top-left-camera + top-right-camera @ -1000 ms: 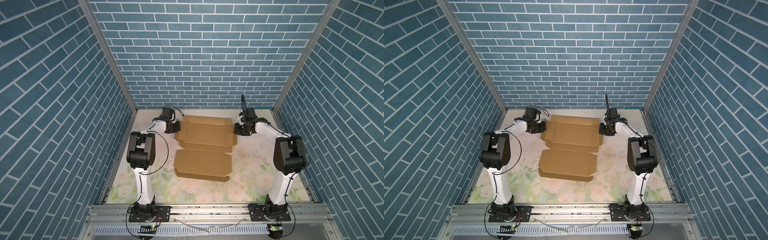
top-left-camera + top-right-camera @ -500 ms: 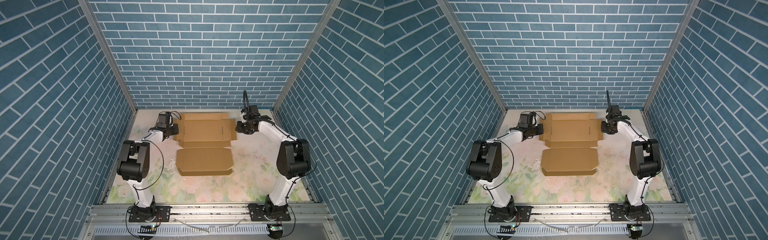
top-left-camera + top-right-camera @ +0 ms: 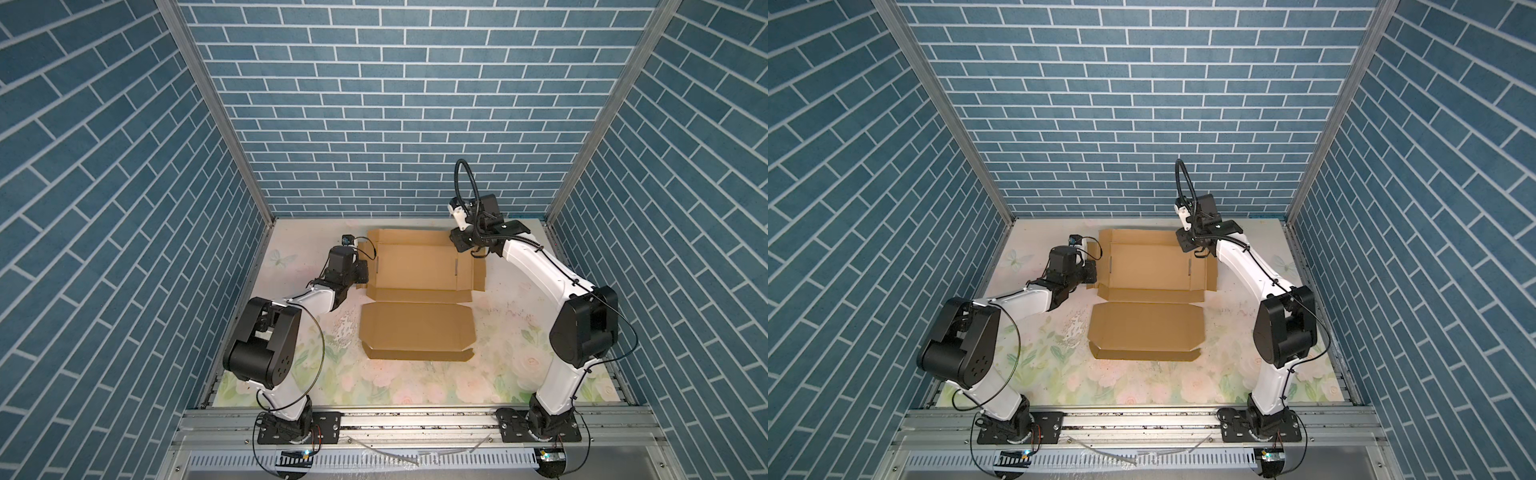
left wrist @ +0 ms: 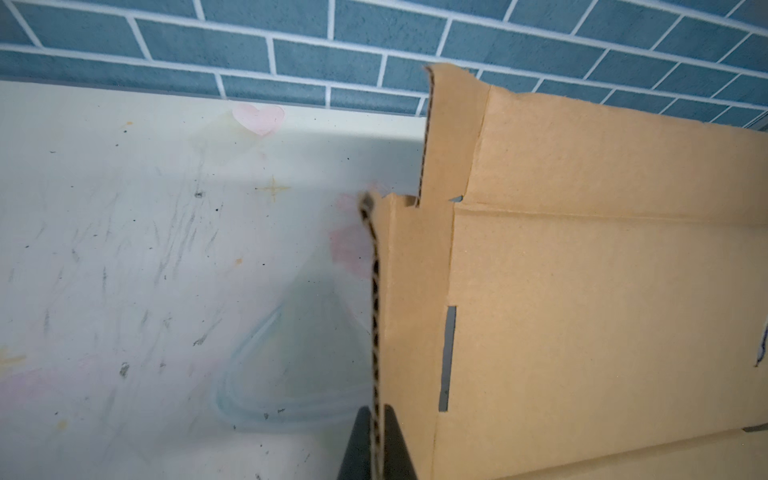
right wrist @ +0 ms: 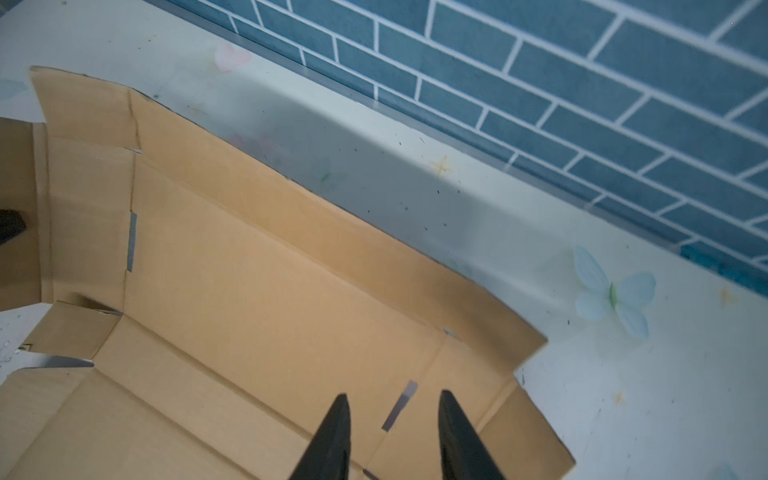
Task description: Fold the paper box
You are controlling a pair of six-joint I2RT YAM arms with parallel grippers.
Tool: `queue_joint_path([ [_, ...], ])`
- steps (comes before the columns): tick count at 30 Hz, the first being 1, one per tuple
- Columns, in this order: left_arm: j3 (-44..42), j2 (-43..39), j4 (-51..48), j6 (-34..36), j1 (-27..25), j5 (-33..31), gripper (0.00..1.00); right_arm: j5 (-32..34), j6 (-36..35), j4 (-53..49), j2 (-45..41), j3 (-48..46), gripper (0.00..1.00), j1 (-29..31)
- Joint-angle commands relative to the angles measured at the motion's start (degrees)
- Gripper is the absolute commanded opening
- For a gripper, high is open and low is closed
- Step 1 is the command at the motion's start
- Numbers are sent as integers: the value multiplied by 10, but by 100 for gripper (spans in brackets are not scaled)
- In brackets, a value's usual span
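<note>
Clamping the side flap's edge, left gripper (image 4: 376, 419) grips the brown corrugated cardboard paper box (image 3: 415, 266), spread open between both grippers; right gripper (image 5: 392, 401) hovers over its opposite end, jaws apart.

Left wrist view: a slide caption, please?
Left gripper clamps the edge of a side flap of the paper box.

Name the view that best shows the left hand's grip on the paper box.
Left wrist view: close up, the left hand pinches a flap edge of the paper box. Both top views show the hand small, grip hidden; the right wrist view shows at most a dark tip.
</note>
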Motion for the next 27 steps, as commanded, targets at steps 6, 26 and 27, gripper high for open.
queue_joint_path([
  [6,-51,-31,93,36,-34,-68,0,73,-142,-97,109,133,42,48],
  [26,-54,-18,152,101,-88,-131,0,59,-214,-198,174,258,56,66],
  [27,-55,-18,153,103,-87,-130,0,58,-214,-202,178,264,56,66],
])
